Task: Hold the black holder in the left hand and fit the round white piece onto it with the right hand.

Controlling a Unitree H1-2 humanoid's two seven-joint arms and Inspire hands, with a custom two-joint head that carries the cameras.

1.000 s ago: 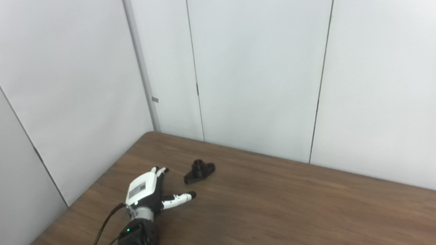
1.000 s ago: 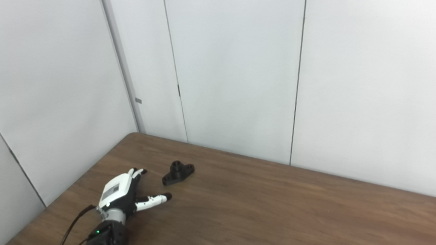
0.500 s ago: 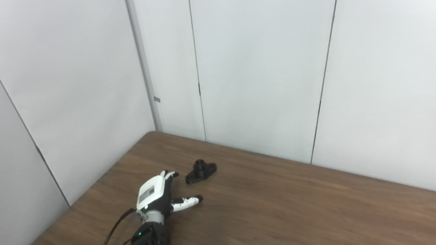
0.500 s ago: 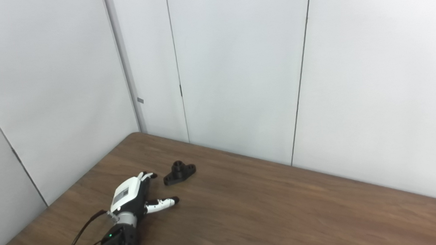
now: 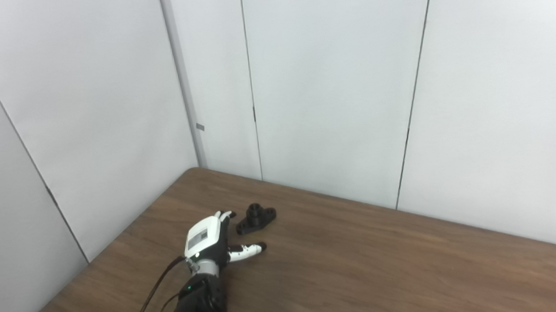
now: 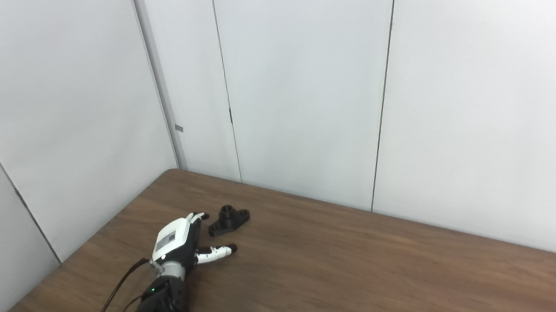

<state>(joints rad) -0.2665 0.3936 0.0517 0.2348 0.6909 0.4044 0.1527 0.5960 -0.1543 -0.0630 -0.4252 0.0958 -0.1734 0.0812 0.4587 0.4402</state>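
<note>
item: left hand [image 5: 208,240], white back plate facing up, on a dark forearm that enters from the bottom edge at the left; cable looped beside the wrist, small green light lit on the forearm. state: open, holding nothing; fingers [image 6: 196,217] held together and pointing away toward the holder, thumb [image 5: 247,248] splayed out to the right, low over the wood. contact with the tabletop cannot be told. item: black holder [image 5: 255,218], a flat base with a raised round collar, lying free on the brown wooden table [image 5: 386,265] near its far left corner, just beyond the fingertips and not touching them. surround: pale wall panels [image 6: 302,77] behind the table on two sides.
</note>
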